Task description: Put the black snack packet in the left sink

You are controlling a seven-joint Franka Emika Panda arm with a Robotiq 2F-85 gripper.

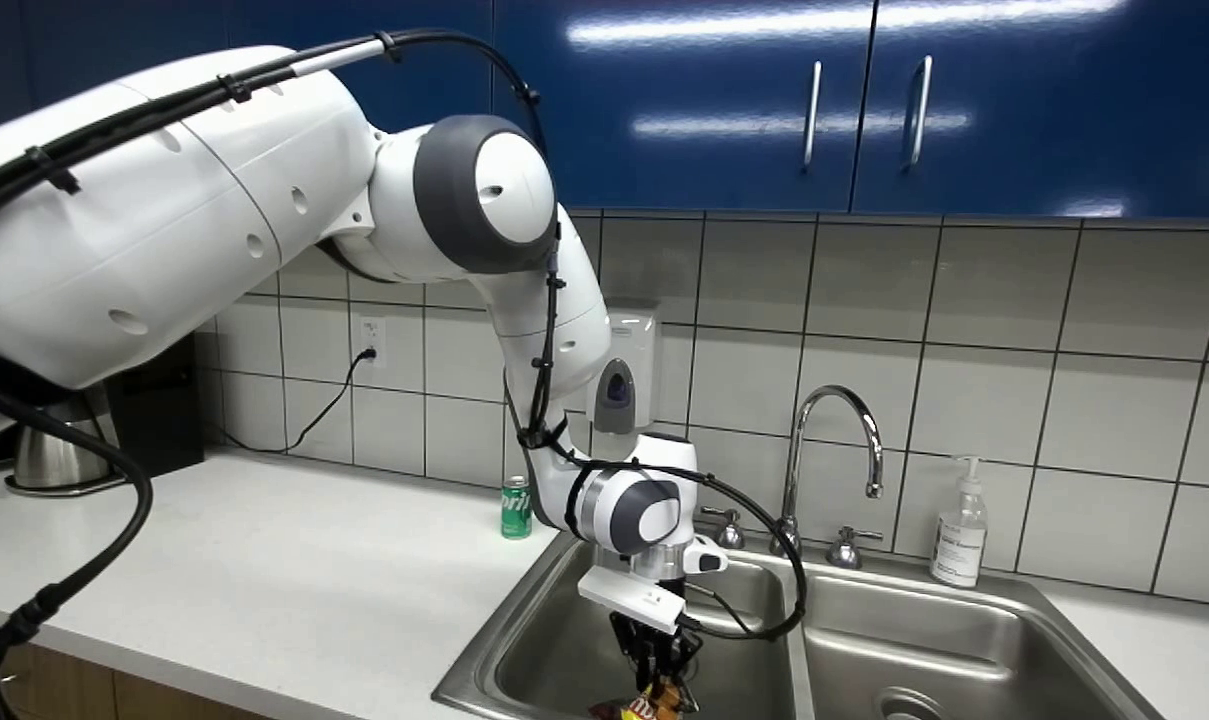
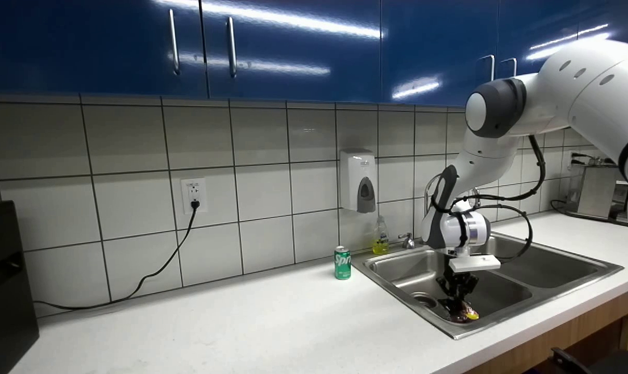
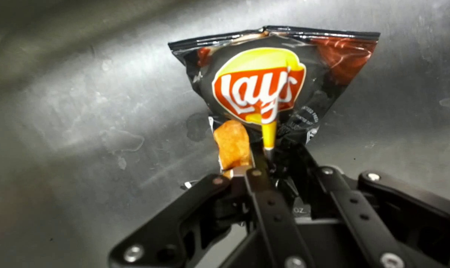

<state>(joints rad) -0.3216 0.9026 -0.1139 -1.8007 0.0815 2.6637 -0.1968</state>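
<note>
The black snack packet point(image 3: 254, 80) has a red and yellow logo and an orange chip picture. My gripper point(image 3: 271, 156) is opening at its lower middle, the foil still in folds, while the top end spreads out beyond the fingers. In both exterior views the gripper point(image 1: 656, 672) point(image 2: 453, 298) points down inside the left sink point(image 1: 564, 650) point(image 2: 384, 272) with the packet point(image 1: 652, 705) point(image 2: 470, 312) low in the basin. The steel surface point(image 3: 79, 123) lies close behind the packet in the wrist view. I cannot tell whether the packet touches the basin floor.
A divider point(image 1: 799, 650) separates the left sink from the right basin point(image 1: 914, 625). A chrome faucet point(image 1: 792, 470) stands behind the sink. A green can point(image 1: 516, 510) point(image 2: 343, 264) is on the counter beside it. A pump bottle point(image 1: 960, 535) stands at the back right.
</note>
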